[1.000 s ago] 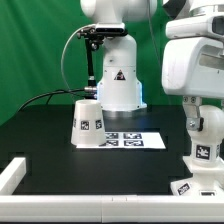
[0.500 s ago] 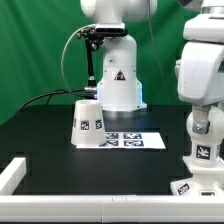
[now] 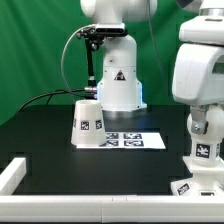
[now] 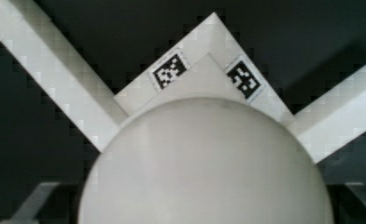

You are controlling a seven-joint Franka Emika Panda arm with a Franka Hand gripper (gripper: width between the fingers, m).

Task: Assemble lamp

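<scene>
Shade [image 3: 87,123] comes first as you scan from the exterior view's left: the tapered cone stands upright on the black table [image 3: 40,135], free of everything, with the marker board [image 3: 133,140] lying flat just beside it toward the exterior view's right. Behind both stands the white robot pedestal [image 3: 118,80] with its triangle sticker.

Further toward the exterior view's right you find the arm's wrist hanging low, and under it the rounded bulb [image 3: 205,140], upright over the angular base [image 3: 195,186], which sits by the white rail [image 3: 60,203] at the table's near edge. Whether bulb and base are touching or fully seated you cannot tell from here.

In the wrist view the bulb [image 4: 201,160] fills the lower picture as a smooth white dome, with the tagged wedge of the base [image 4: 206,70] beyond it. The gripper's fingers show faintly at the wrist view's bottom corners, but you cannot tell whether they are apart or clamped on the bulb.

My reading is that you are in the bulb-to-base step, with the shade left for last. The next move calls for keeping the bulb vertical while it is seated, then confirming it holds before going for the shade.
</scene>
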